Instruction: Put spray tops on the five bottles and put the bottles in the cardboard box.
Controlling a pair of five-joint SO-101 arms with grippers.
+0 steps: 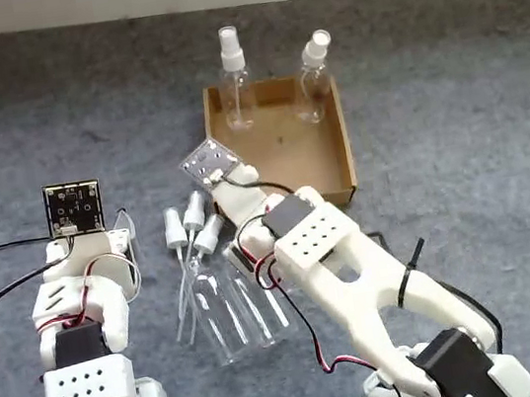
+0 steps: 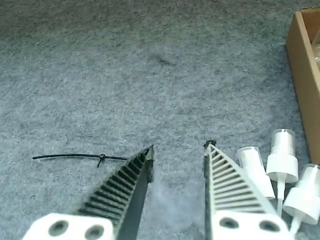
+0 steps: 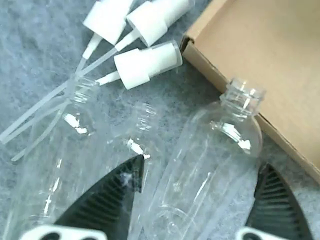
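My right hand (image 3: 200, 167) is spread around one uncapped bottle (image 3: 220, 145); closing crooked could catch the neighbouring bottle (image 3: 142, 120), rolling both. My left hand (image 2: 177, 147) hangs released.

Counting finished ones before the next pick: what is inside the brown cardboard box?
Two clear plastic bottles with white spray tops stand by the cardboard box's far wall. The rest visible is bare floor; the right arm covers one near corner.
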